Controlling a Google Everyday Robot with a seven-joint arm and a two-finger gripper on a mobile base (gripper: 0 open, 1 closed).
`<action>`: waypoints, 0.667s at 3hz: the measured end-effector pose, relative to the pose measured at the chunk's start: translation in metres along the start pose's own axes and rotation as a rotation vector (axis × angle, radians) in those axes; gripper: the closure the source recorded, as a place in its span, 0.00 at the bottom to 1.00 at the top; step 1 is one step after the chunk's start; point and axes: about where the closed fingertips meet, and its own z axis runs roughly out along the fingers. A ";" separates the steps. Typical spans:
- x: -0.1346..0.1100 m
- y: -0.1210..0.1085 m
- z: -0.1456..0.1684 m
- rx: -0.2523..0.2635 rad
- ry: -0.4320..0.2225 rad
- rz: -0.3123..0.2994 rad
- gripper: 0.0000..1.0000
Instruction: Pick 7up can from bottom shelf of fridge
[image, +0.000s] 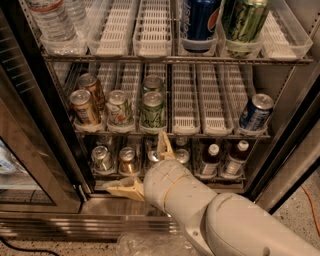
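The 7up can, silver-lidded with a pale silvery-green side, stands at the left end of the bottom shelf of the fridge. To its right stand a copper-brown can, then a can partly hidden by my gripper. My gripper is open in front of the shelf, to the right of the 7up can and apart from it. One tan finger points up over the shelf's middle. The other points left along the fridge sill. It holds nothing.
Right of my gripper on the bottom shelf are another can and two dark white-capped bottles. The middle rack holds several cans and a blue can. The glass door is closed at the left. My arm fills the lower right.
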 end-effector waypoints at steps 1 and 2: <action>0.009 0.000 0.002 -0.020 0.008 0.013 0.00; 0.049 0.008 0.012 -0.030 0.054 0.059 0.00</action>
